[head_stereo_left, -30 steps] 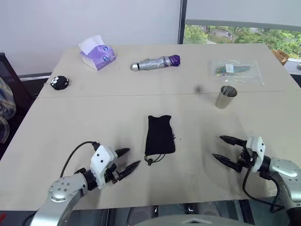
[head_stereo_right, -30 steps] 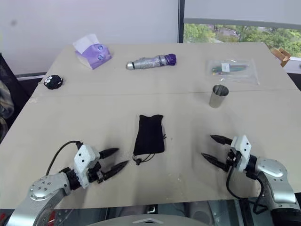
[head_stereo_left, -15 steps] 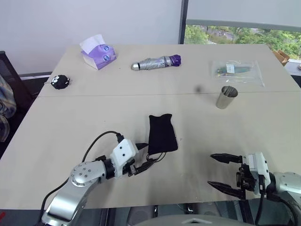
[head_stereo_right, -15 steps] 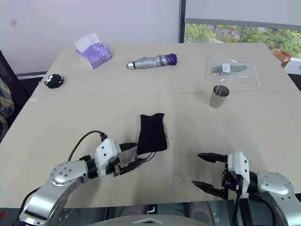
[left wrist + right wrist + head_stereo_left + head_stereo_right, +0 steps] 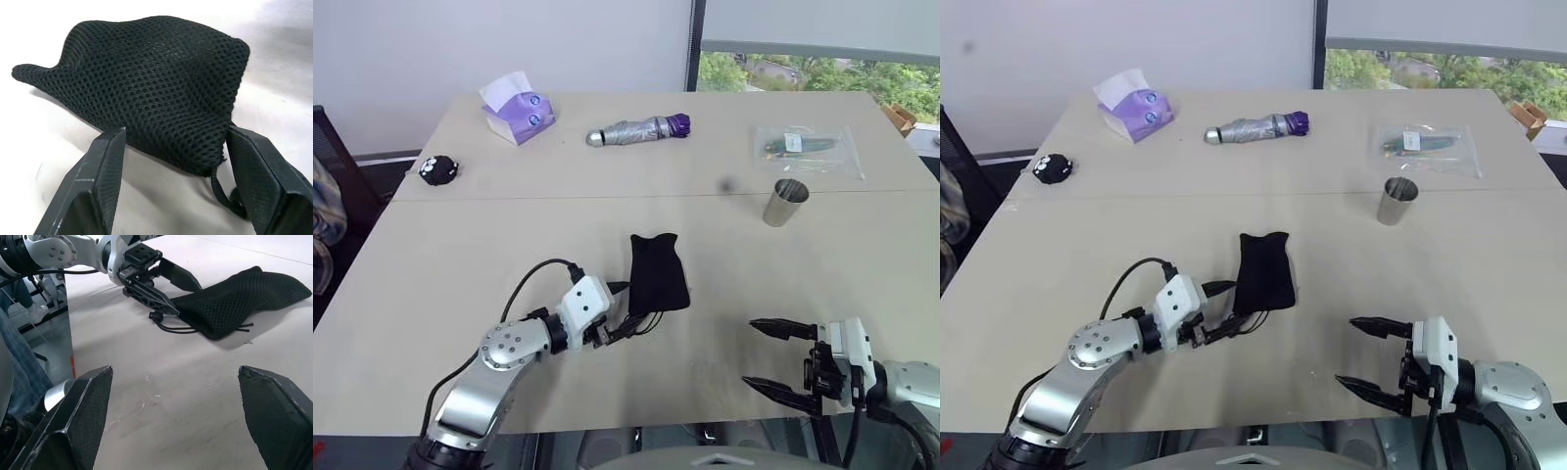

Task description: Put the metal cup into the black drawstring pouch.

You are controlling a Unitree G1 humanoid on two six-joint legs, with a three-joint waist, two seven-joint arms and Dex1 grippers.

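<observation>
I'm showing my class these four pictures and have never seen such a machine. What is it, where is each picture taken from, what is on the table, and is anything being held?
It is a humanoid robot with two arms, each ending in a two-fingered gripper. Two pictures come from cameras in its head, looking down over the table; the other two come from a camera on each wrist.

On the table lie a black drawstring pouch, a metal cup standing upright, a folded umbrella, a tissue pack, a clear plastic bag and a small black round object.

The left gripper is open, its fingers on either side of the pouch's cord end. The right gripper is open and empty. Nothing is lifted.
</observation>
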